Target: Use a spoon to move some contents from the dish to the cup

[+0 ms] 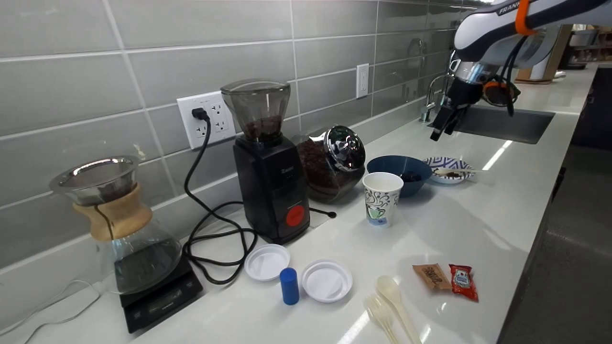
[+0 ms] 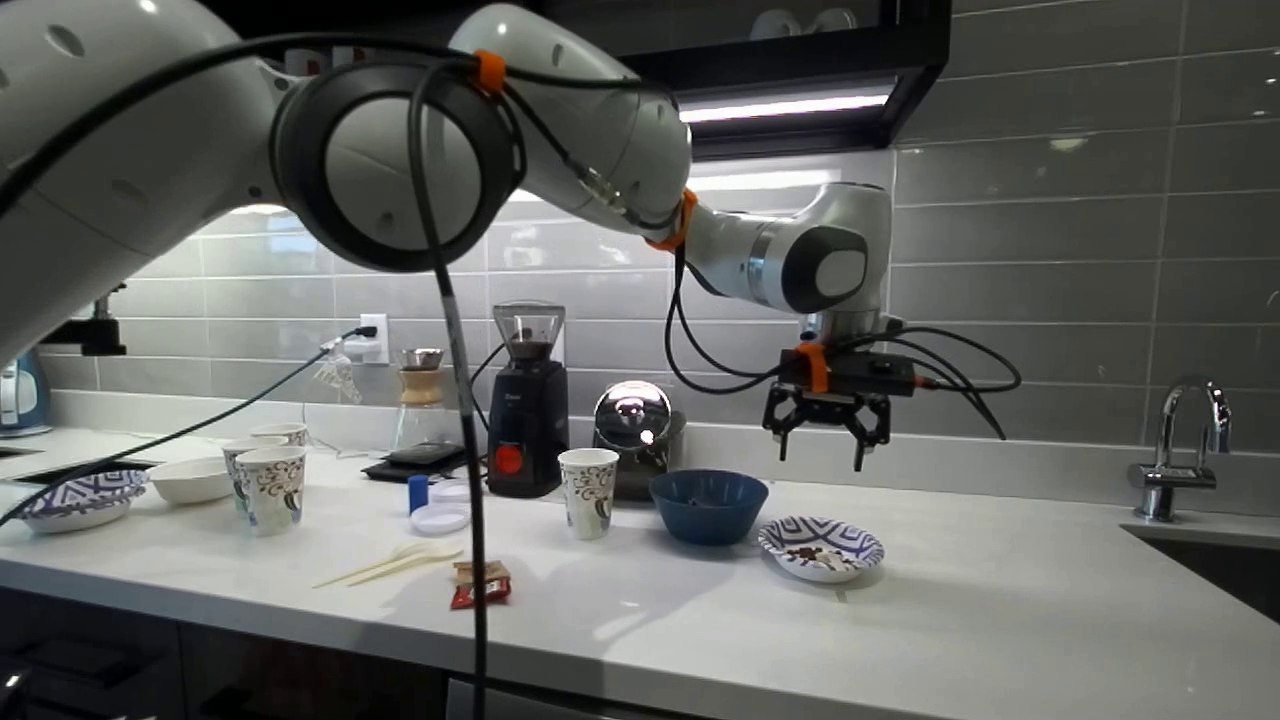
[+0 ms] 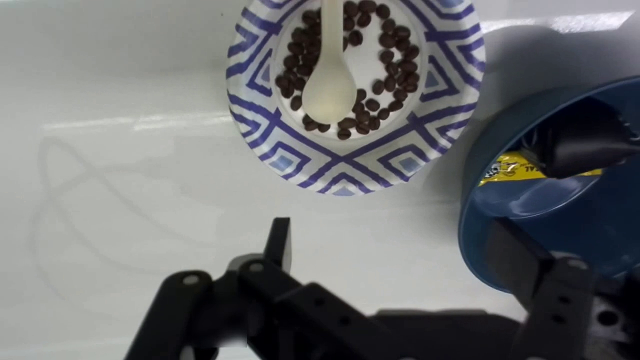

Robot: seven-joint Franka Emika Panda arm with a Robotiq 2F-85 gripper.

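Plainly, your end effector (image 2: 821, 459) hung spread and empty. The spoon (image 3: 331, 87) lay in the dish (image 3: 345, 167), presumably so you could scoop beans (image 3: 390, 83).

Spoon handle (image 3: 332, 29) partly beyond wrist view

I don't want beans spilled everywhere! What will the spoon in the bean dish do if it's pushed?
The spoon looks like plastic, so it's probably light and fairly stiff. Loose beans lie beside it, so a push could scatter some. Its handle reaches over the rim of the dish in an exterior view, so pressing its end might tip it.
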